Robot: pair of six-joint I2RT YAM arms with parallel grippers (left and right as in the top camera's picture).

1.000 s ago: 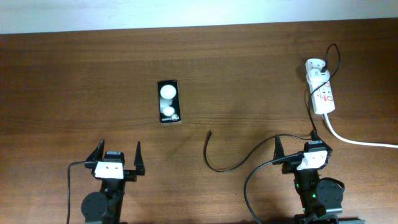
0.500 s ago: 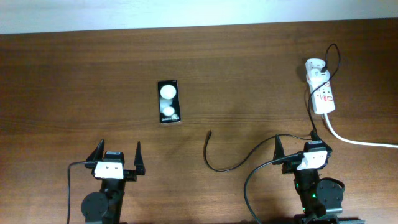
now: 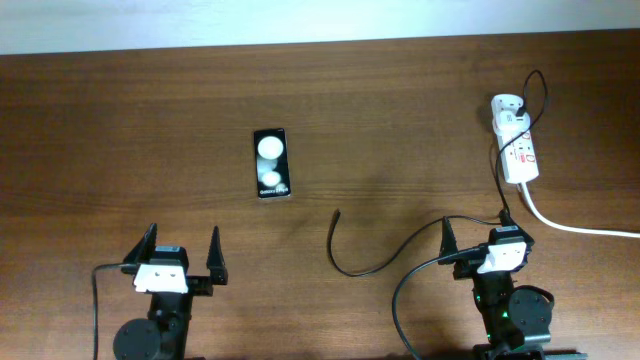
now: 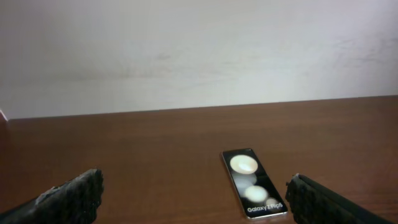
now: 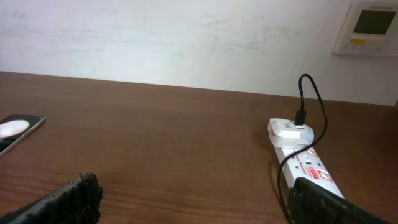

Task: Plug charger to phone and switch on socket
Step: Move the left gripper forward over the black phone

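The black phone point(image 3: 271, 163) lies flat on the table left of centre, screen up with two white spots; it also shows in the left wrist view point(image 4: 254, 191). The thin black charger cable point(image 3: 345, 262) curls at the centre front, its loose tip at the left end, and runs up to a white adapter point(image 3: 507, 105) plugged in the white socket strip point(image 3: 520, 153) at the far right, also in the right wrist view point(image 5: 298, 158). My left gripper point(image 3: 181, 252) is open and empty, well in front of the phone. My right gripper point(image 3: 478, 236) is open and empty, in front of the socket.
The socket's thick white cord point(image 3: 575, 227) runs off to the right edge. A thicker black robot cable point(image 3: 400, 290) loops beside the right arm. A white wall backs the table, with a wall panel point(image 5: 373, 28) at the upper right.
My left arm has shifted a little to the left and up, gripper still open. The right arm, phone and cable have not moved.
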